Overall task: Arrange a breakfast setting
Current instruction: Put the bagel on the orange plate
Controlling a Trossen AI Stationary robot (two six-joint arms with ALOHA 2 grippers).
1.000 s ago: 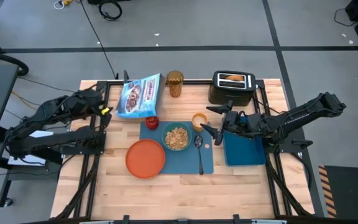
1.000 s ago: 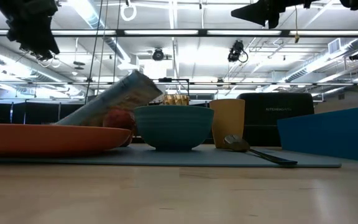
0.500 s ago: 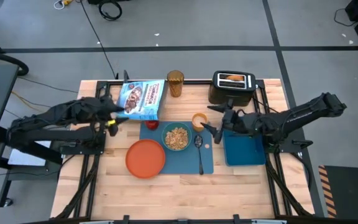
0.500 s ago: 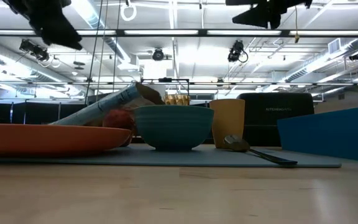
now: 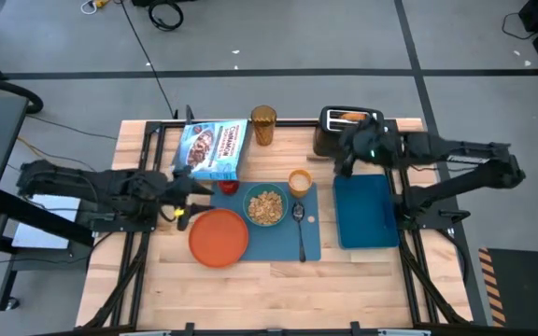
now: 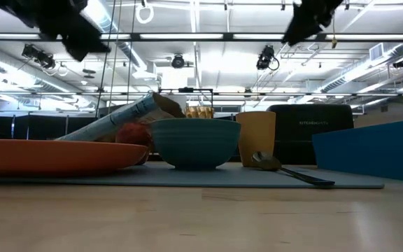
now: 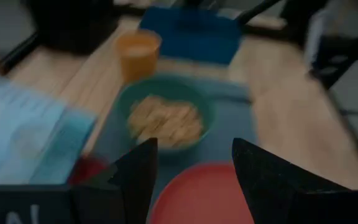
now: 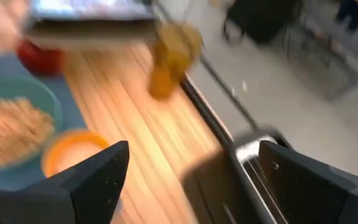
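The blue placemat (image 5: 278, 241) carries the teal bowl (image 5: 265, 205) with cereal, the orange cup (image 5: 299, 181) and the spoon (image 5: 300, 229). The orange plate (image 5: 219, 236) lies over its left edge. The blue cereal box (image 5: 211, 149) lies slanted, its near right corner over the red apple (image 5: 228, 187). Toast (image 5: 346, 117) sticks up from the black toaster (image 5: 348, 131). My left gripper (image 5: 180, 191) is open and empty, above the table left of the apple. My right gripper (image 5: 344, 157) is open and empty, above the toaster's near left corner.
An amber glass (image 5: 263, 124) stands at the far edge between box and toaster. A blue tray-like block (image 5: 366, 213) lies right of the placemat. Bare wood shows along the near edge and at the left.
The cereal box has tipped from a steep lean to a flatter one over the apple. My left gripper has moved from beside the box toward the near edge, to the plate's far left. My right gripper has swung from beside the cup toward the far edge, to the toaster.
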